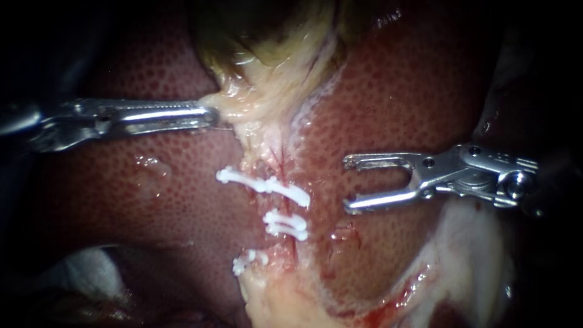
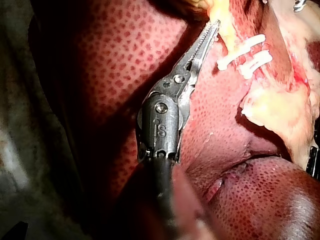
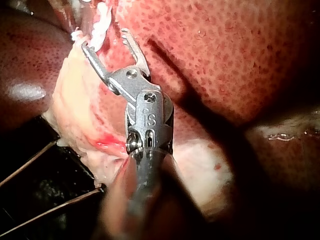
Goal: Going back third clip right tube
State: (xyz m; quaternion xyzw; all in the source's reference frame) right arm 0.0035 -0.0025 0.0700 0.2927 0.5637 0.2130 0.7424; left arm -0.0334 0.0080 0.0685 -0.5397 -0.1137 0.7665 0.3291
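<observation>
The right tool [image 1: 347,183] is seen with its jaws spread wide and empty, no clip loaded and nothing touched. The left tool [image 1: 214,116] is closed narrow on the pale strand [image 1: 267,103] just below the gallbladder [image 1: 267,30], which is held taut over the liver [image 1: 401,91]. Three white clips are set across that strand: an upper clip [image 1: 264,184], a middle clip [image 1: 285,225] and a lower clip [image 1: 248,261] toward the liver's near edge. The right tube itself cannot be told apart within the strand. The clips lie straight ahead of the right tool's open tips, the upper and middle ones near but apart from them. Their long axes run roughly in line with that tool's shaft and across the strand. A retreat along the shaft, away from the strand, is judged to clear them. The right tool is nearer the clips than the left.
</observation>
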